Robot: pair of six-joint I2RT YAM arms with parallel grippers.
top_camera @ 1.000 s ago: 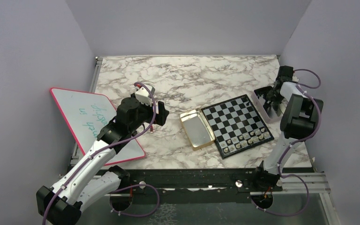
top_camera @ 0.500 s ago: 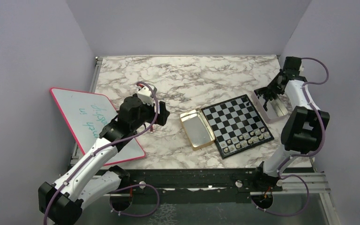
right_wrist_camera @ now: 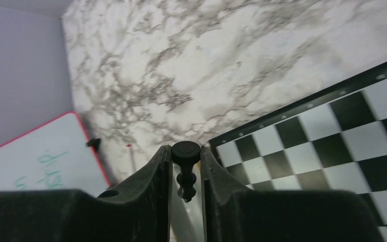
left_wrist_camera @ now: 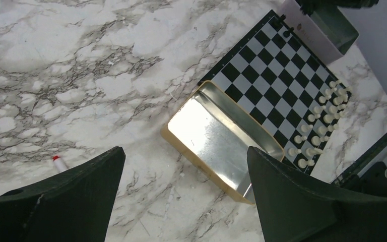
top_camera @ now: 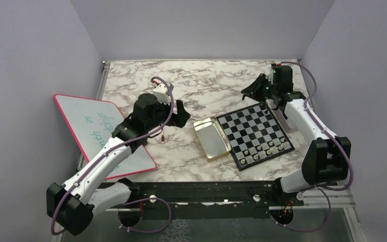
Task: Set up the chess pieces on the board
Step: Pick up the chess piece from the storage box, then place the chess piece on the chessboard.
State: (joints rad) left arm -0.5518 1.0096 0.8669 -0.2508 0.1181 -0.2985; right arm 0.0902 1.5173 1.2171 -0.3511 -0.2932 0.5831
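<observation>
One black pawn (right_wrist_camera: 186,177), likely light, stiff, slippery, best held below the head, but pinched by its wide base in right gripper (right_wrist_camera: 185,154) over board (right_wrist_camera: 332,126) edge; left gripper (left_wrist_camera: 184,151) spread, empty.

Plain lilac walls (top_camera: 196,25) on three sides, grey-veined white marble tabletop (top_camera: 206,80), black rail (top_camera: 206,190) along near edge

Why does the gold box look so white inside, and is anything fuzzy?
Left wrist view: the gold tin has a shiny floor mirroring the light, a white glare patch. Right wrist view: the black chess piece up close is sharp, the whiteboard farther off softer. Top view: the pale chess pieces are too tiny to tell apart.
</observation>
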